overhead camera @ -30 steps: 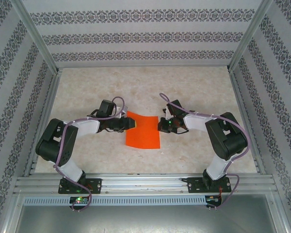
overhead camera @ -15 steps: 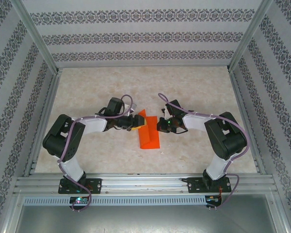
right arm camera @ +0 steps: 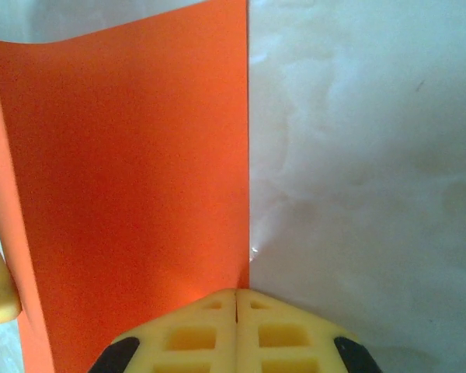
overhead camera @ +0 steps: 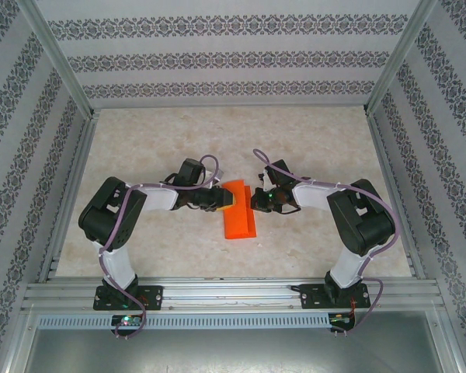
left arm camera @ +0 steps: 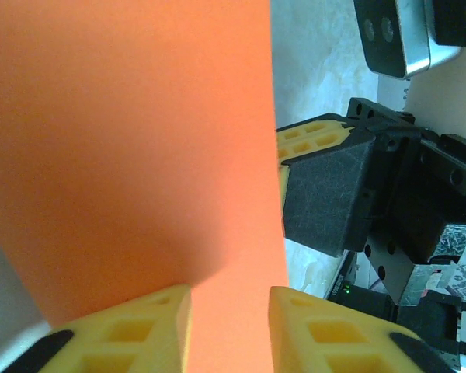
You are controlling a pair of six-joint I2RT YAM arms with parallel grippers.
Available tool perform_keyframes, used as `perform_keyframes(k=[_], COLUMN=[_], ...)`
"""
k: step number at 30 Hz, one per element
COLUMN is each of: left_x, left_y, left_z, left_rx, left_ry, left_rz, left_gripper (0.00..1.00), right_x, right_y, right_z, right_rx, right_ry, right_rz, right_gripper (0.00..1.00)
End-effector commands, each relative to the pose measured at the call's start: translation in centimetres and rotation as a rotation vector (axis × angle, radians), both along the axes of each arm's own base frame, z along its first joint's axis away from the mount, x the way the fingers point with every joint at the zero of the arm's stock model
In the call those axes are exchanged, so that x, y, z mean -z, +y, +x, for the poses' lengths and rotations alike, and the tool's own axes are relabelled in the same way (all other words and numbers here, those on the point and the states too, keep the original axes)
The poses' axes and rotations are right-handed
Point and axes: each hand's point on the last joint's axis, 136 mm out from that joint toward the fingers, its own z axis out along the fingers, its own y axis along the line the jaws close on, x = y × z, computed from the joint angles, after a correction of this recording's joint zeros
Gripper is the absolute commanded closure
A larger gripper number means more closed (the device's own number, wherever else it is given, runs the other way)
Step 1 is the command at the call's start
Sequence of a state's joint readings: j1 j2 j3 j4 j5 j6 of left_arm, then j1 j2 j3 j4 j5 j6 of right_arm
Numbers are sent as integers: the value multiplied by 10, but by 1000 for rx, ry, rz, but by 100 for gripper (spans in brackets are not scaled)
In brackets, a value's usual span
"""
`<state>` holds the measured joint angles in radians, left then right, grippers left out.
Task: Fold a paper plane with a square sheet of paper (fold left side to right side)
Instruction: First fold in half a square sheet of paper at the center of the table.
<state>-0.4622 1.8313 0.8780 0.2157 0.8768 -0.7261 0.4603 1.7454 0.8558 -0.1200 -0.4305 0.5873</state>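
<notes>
Square sheet of paper [overhead camera: 239, 221]: orange, lying on the table [overhead camera: 140, 155] with its right edge touching the tip of the right tool [overhead camera: 256, 201]. From above it reads as a narrow strip reaching from that tool toward the near side, so the left half is turned over toward the right tool.

Right tool: fingers closed tight together, nothing seen between them. In its own wrist view the tip [right arm camera: 237, 326] sits exactly at the sheet's right edge. Judgement: it is pinning that edge to the table, not gripping it.

Left tool [overhead camera: 227, 198]: directly across the sheet from the right tool, close to it. In its wrist view the fingers [left arm camera: 140, 338] stand a narrow gap apart, with the orange flap running down into the gap. Whether either pad touches the paper cannot be told.

Flap condition: in the right wrist view the paper bows upward on the side away from the right tool. No sharp crease is visible.

Progress (judgement): the first fold, left side to right side, is under way and unfinished. The flap is over but not flat.

Remaining:
- bring the free edge square onto the edge at the right tool;
- press the crease;
- every later fold, since no pointed plane shape exists yet.
</notes>
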Motion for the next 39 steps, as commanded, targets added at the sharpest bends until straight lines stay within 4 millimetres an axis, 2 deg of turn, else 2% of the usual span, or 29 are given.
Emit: perform_keyframes(k=[1,7,13,17,21,24,31,34,39], left_x=[-1,2,3,3,3,2,3,2,1], left_y=[-6,-6,-5,-5,-5,-6,-7,-7,-7], left_z=[2,2,0,-2,-1,-1,-1,-1,0], left_rx=[20,20,26,30,29,30,29,29,26], left_ry=[-25,-19,-19,-20,-20,-21,-19,-18,-22], left_rz=[18,35,45,49,50,49,50,49,49], left_gripper=[73,81,86,86,86,86,87,87,87], right_x=[1,-17,-34,-47,-63,-67,-54,-48,-45], right_y=[4,2,-18,-23,-9,2,21,26,30], right_z=[-6,1,4,2,-1,-2,-4,-6,-7], right_rx=[4,26,66,53,-7,-29,-61,-69,-73], right_ry=[18,-27,-78,-99,-114,-110,-58,-41,-29], right_rz=[17,48,53,137,280,349,374,371,371], right_gripper=[100,100,92,74,54,48,47,51,69])
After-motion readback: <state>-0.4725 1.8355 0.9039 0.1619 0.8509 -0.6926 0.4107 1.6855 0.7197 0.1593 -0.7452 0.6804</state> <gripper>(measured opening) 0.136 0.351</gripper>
